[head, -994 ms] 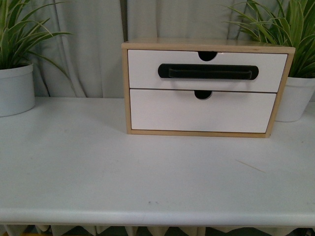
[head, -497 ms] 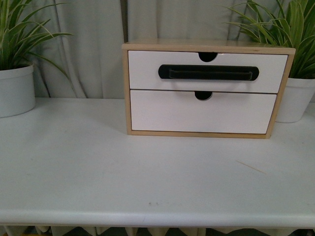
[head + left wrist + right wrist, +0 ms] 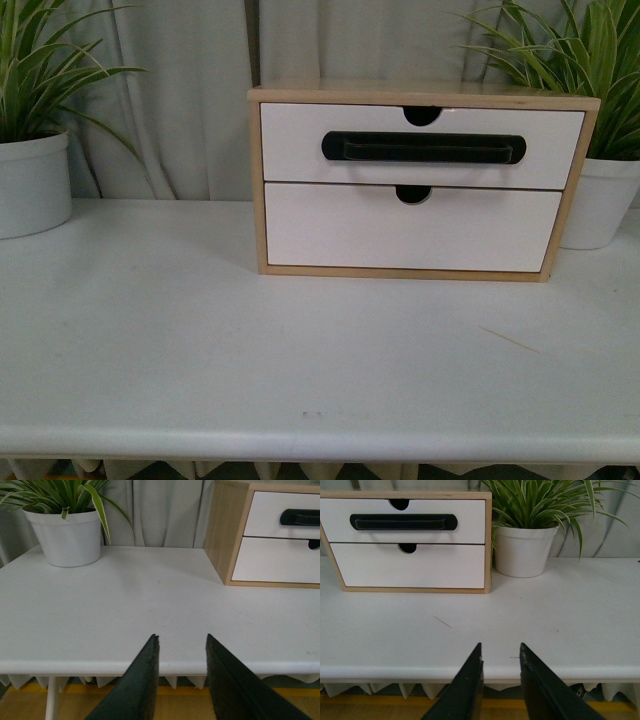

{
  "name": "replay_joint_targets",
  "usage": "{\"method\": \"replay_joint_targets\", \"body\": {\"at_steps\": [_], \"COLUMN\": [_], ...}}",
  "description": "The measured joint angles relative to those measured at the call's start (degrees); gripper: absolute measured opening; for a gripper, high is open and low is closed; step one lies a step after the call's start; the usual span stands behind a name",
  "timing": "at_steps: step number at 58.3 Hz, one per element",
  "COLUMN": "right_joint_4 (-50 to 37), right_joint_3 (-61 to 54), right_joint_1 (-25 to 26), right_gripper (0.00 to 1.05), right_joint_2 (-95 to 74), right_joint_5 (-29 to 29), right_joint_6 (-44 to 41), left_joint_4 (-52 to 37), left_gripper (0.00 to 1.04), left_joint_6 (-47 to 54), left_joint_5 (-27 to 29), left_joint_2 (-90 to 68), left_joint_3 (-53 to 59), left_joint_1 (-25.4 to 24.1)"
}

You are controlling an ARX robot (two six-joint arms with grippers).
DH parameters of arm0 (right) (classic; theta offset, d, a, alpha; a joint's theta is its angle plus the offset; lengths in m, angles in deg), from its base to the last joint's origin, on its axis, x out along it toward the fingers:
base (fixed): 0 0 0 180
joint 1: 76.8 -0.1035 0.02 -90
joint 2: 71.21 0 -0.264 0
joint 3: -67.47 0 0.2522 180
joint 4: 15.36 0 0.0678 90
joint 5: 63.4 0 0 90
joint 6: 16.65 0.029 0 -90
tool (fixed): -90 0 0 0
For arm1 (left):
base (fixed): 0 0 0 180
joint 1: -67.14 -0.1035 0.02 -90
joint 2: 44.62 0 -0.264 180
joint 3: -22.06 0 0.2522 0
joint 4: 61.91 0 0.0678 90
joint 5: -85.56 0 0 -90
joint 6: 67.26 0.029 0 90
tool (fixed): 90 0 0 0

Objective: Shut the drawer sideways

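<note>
The drawer (image 3: pixel 300 140) is the upper white front with a long black bar handle (image 3: pixel 423 147) and a half-round notch, in a light wooden box (image 3: pixel 256 180) at the back of the white table. It looks flush with the box front. It also shows in the left wrist view (image 3: pixel 270 515) and the right wrist view (image 3: pixel 470 520). My left gripper (image 3: pixel 182 639) and right gripper (image 3: pixel 500 648) are both open and empty, at the table's front edge, far from the box. Neither arm shows in the front view.
A plain white lower drawer front (image 3: pixel 410 228) without a handle sits under it. White potted plants stand at the back left (image 3: pixel 30 180) and back right (image 3: pixel 600 200). A thin splinter (image 3: pixel 508 339) lies on the white table (image 3: pixel 200 340).
</note>
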Motion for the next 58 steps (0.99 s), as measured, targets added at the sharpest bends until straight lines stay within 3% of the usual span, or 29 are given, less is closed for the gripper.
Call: {"method": "replay_joint_targets", "body": {"at_steps": [21,23,58], "right_joint_4": [0.0,0.0,0.0], "right_joint_3": [0.0,0.0,0.0], "right_joint_1": [0.0,0.0,0.0], "right_gripper": [0.94,0.98,0.96], "right_joint_2": [0.0,0.0,0.0], "right_joint_5": [0.0,0.0,0.0], "right_joint_6": [0.0,0.1,0.1], "left_joint_4": [0.0,0.0,0.0], "left_gripper": [1.01,1.00,0.99], "left_joint_6": [0.0,0.1,0.1], "left_joint_5": [0.0,0.0,0.0], "left_joint_2": [0.0,0.0,0.0], "left_joint_3": [0.0,0.0,0.0], "left_joint_1": [0.0,0.0,0.0]}}
